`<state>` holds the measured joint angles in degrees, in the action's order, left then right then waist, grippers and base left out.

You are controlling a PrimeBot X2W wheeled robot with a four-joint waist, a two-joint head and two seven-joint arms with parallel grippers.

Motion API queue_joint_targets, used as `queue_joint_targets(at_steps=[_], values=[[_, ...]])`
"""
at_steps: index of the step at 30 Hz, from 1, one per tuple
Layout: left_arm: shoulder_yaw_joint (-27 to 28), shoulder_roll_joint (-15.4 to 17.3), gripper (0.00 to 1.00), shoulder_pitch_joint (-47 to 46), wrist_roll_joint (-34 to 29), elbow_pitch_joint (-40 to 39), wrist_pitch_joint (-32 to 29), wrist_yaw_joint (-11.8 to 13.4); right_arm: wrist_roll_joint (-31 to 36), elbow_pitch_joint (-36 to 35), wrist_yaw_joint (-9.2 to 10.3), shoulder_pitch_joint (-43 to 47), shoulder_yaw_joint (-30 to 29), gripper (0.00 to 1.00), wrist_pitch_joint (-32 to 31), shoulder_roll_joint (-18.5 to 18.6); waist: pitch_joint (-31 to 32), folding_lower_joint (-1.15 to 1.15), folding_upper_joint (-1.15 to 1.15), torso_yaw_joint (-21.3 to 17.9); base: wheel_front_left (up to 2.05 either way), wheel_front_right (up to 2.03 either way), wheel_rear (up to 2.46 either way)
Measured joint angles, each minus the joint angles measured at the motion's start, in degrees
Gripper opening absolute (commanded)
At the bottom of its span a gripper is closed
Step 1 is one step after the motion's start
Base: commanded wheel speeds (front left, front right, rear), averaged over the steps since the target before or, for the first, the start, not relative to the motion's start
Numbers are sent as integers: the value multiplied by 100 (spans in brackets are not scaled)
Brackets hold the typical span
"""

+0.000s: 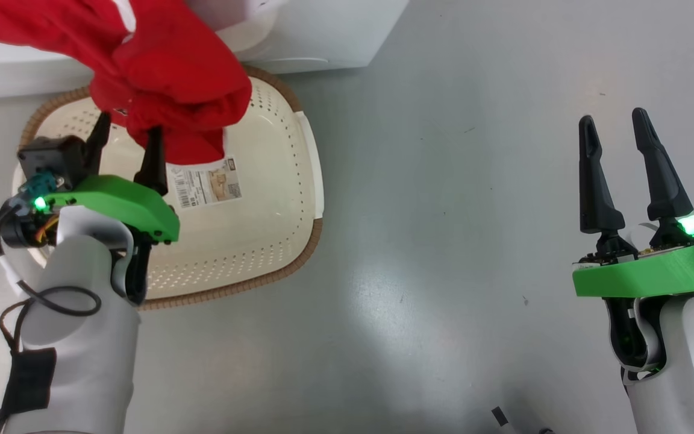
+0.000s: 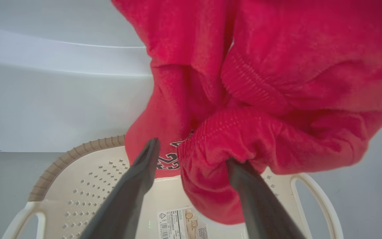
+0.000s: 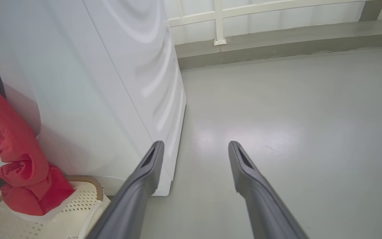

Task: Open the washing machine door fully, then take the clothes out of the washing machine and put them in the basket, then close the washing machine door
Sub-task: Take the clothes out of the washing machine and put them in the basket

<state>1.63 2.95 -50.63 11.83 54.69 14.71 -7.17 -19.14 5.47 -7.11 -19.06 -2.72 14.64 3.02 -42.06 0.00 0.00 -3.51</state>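
Washing machine: a white box, standing ahead and to the left of my right gripper, and rising as a pale wall just beyond my left gripper. Floor: grey and glossy, spread beneath both my grippers. Clothes: one bright red garment, bunched, hanging down from above my left fingertips on the machine's side. Its lower fold sags between my two left fingers and lies against the tip of the one on the right of my left wrist view. The fold dips inside the rim of the basket. Whether it rests on the bottom I cannot tell. Basket: cream plastic with perforated walls, a brown woven-look rim and white side handles. It sits on the floor directly under my left gripper and well to the left of my right one. It contains the hanging end of the red garment at the side nearest the machine. Left gripper: fingers spread wide, not clamped on the fabric. Right gripper: fingers spread apart with nothing between them, poised over bare floor. Sticker: a printed label on the basket's bottom, just below my left fingertips and partly overhung by the red cloth.
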Motion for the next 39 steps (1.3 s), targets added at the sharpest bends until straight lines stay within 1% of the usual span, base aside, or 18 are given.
queue_joint_targets(at_steps=[7, 13, 20, 29, 32, 39], values=[[-93, -20, 100, 148, 144, -456, 0, 0, 2, 7, 0, 2, -3, 100, 0, 1, 84, 0, 0, 59, 0, 0, 0], [-231, -31, 100, 505, 246, -923, 0, 0, 10, 7, 0, 5, -18, 100, 0, 7, 158, 0, 0, 118, 0, 0, 0], [-203, -36, 100, 903, 249, -1700, 0, 0, 16, 7, 0, 7, -31, 100, 0, 16, 222, 0, 0, 190, 0, 0, 0], [-153, -66, 100, 1658, 275, -2939, 1, 0, 18, 14, 0, 14, -36, 100, 0, 32, 344, 0, 0, 251, 0, 0, 0], [-142, -71, 100, 1950, 126, -3325, 1, 0, 18, 14, 0, 26, -48, 100, 0, 40, 380, 0, 0, 264, 0, 0, 0], [-37, -79, 100, 2571, 37, -4044, 1, 0, 16, 22, 0, 135, -63, 100, 0, 51, 464, 0, 0, 319, 0, 0, 0]])
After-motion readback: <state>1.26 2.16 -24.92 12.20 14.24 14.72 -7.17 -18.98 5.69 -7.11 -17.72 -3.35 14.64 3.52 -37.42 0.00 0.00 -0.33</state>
